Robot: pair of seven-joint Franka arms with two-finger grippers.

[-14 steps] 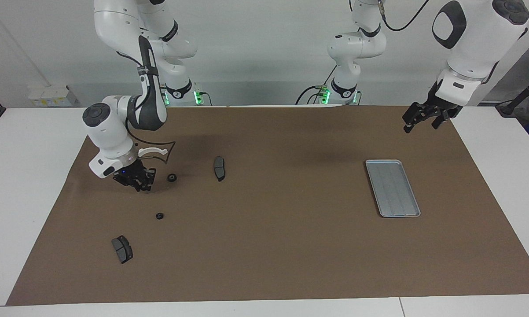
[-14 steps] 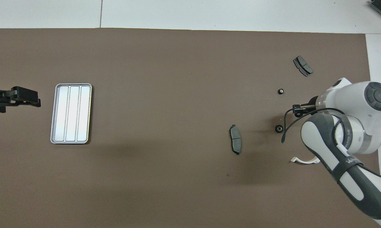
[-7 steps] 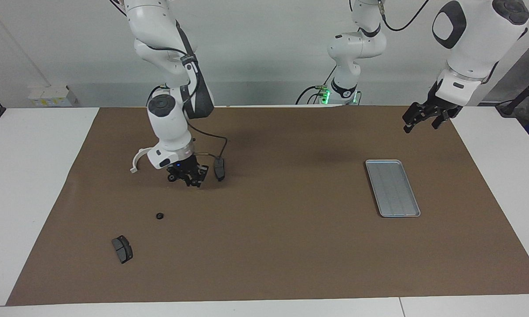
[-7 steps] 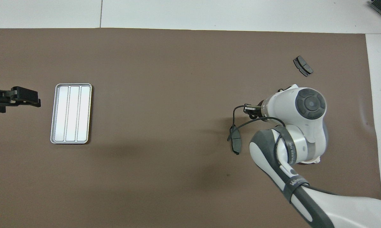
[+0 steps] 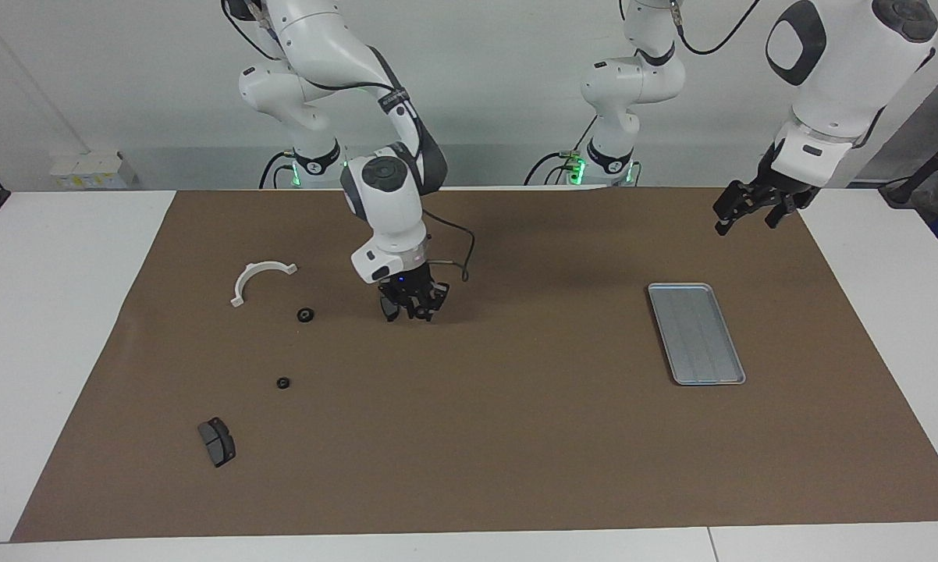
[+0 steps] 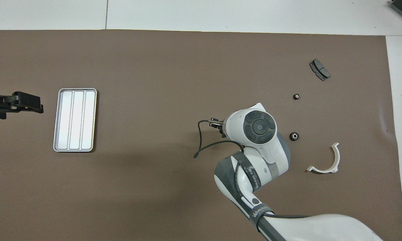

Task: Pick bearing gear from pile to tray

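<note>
The pile lies toward the right arm's end of the mat: a white half-ring bracket (image 5: 260, 279) (image 6: 324, 161), two small black rings (image 5: 304, 314) (image 5: 282, 382) (image 6: 294, 136) (image 6: 297, 96) and two dark grey pads (image 5: 217, 441) (image 6: 319, 69). My right gripper (image 5: 414, 307) hangs low over the mat beside the pile, toward the tray. Its wrist hides it from overhead. The silver tray (image 5: 695, 333) (image 6: 75, 119) lies bare toward the left arm's end. My left gripper (image 5: 747, 222) (image 6: 37, 106) waits open in the air beside the tray.
A brown mat (image 5: 516, 437) covers most of the white table. The right arm's black cable (image 6: 201, 147) loops out over the mat. The robot bases stand at the table's edge.
My right arm has swung from the white bracket's end of the pile toward the middle of the mat, uncovering the bracket and both rings. The left arm has not moved.
</note>
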